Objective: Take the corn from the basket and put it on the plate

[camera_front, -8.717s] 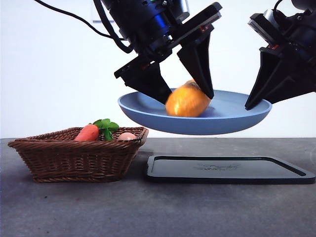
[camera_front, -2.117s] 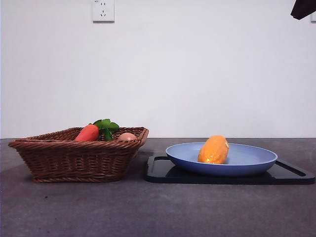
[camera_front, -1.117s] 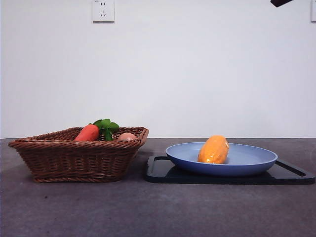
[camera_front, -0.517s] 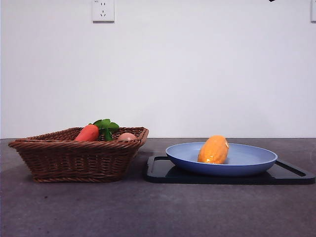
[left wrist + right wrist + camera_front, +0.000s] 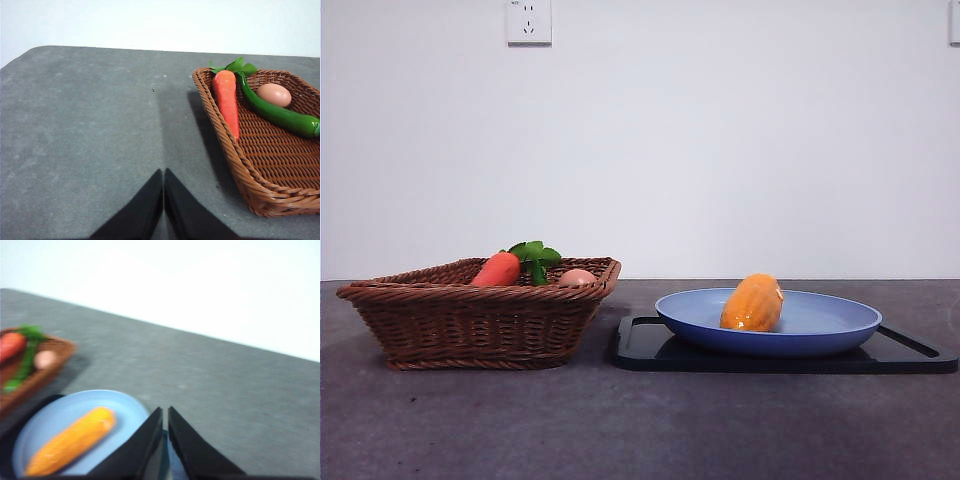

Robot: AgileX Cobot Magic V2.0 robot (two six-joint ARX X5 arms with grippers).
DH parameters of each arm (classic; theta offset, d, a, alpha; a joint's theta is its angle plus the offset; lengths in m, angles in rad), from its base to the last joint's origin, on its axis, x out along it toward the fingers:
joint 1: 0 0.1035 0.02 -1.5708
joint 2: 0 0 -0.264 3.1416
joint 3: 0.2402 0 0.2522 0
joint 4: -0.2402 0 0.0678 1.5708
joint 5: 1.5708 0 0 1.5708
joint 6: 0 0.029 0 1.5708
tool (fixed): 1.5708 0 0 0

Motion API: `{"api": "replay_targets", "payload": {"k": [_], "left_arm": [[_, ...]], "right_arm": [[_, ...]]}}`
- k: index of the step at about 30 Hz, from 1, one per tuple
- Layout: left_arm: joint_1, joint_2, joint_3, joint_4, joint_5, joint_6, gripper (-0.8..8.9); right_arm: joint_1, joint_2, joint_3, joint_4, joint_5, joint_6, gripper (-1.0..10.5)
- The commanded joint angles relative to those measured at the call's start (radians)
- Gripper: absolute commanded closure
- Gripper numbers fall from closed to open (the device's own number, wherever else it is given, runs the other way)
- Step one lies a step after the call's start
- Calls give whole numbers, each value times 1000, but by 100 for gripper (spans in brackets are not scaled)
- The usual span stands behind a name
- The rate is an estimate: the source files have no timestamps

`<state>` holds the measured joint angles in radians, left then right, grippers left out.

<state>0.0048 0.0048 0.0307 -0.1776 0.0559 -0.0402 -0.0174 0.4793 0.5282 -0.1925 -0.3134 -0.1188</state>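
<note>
Left claw (image 5: 163, 200): jaws pressed together, empty, above bare desk (image 5: 90, 130) just beside the basket (image 5: 235, 165). Neither arm shows in the front view.

Basket (image 5: 470, 320) sits on the left of the desk. Inside: carrot (image 5: 227, 100) along the near wall, a long green vegetable (image 5: 275, 112) next to it, a pale egg-shaped item (image 5: 274, 94) beyond that.

Right of the basket, close but apart: black tray (image 5: 650, 345) flat on the desk, light-blue plate (image 5: 840, 325) resting on it.

Corn (image 5: 753, 303) lies on the plate, left of centre, nothing touching it.

Right claw (image 5: 165, 432): jaws closed tip to tip, empty, raised above the plate's rim (image 5: 135, 405), corn (image 5: 72, 440) clear of it. That view is blurred.
</note>
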Motion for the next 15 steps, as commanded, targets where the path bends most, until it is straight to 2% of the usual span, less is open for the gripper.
{"api": "replay_targets", "payload": {"k": [1,6,15], "left_arm": [[2,-2,-28,-5,2,0,808],[3,-2,-28,-5,2,0,808],[3,-2,-28,-5,2,0,808]], "right_arm": [[2,-97,-128,101,62,15,944],[2,-257,-315,191,87,20,944],[2,-407,-468,191,92,34,944]]}}
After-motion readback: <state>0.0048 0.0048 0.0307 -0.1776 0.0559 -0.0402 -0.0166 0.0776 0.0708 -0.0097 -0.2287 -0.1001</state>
